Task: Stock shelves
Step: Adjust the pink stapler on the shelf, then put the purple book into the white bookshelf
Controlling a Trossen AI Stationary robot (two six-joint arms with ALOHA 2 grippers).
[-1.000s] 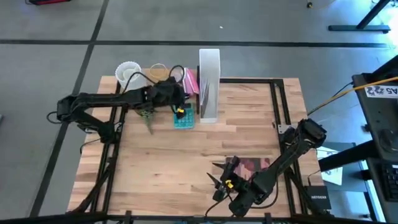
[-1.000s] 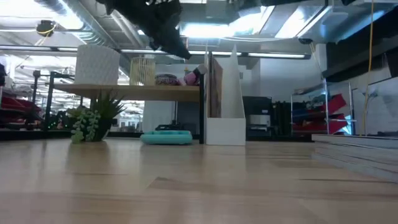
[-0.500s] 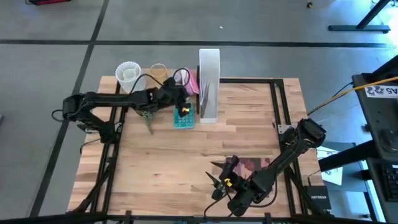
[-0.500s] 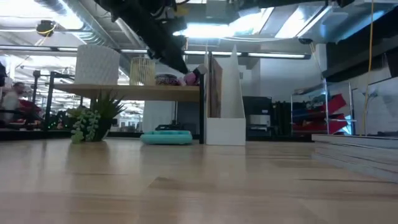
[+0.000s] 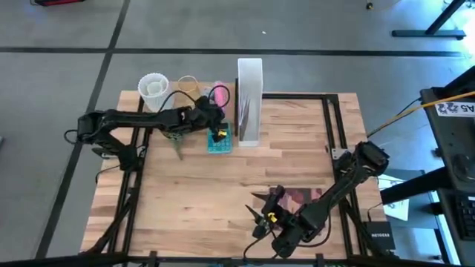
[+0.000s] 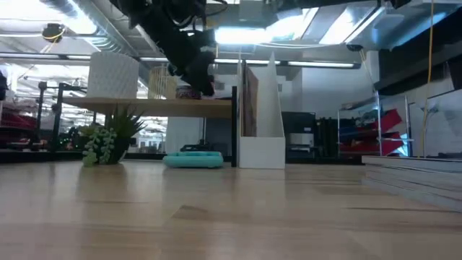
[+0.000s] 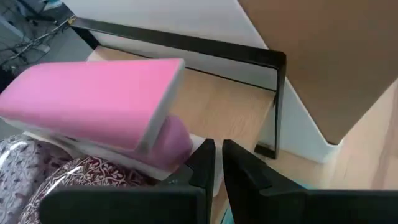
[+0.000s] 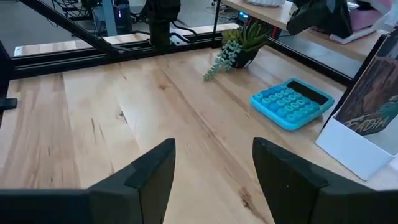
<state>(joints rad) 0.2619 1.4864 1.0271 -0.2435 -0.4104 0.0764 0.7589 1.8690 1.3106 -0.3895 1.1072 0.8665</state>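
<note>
the left gripper [image 7: 217,163], fingers pressed together and empty, hovers over the shelf [image 7: 230,109], a pink stapler [image 7: 93,102] just beside it. the stapler looks rigid and smooth, best pinched across its narrow body. the right gripper [image 8: 214,165] waits spread wide, well apart.

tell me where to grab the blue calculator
Likely by its two long edges, coming straight down: the calculator lies flat on the table, a low slab. Approach from the open front; the shelf overhangs behind and the file box stands beside it.
</note>
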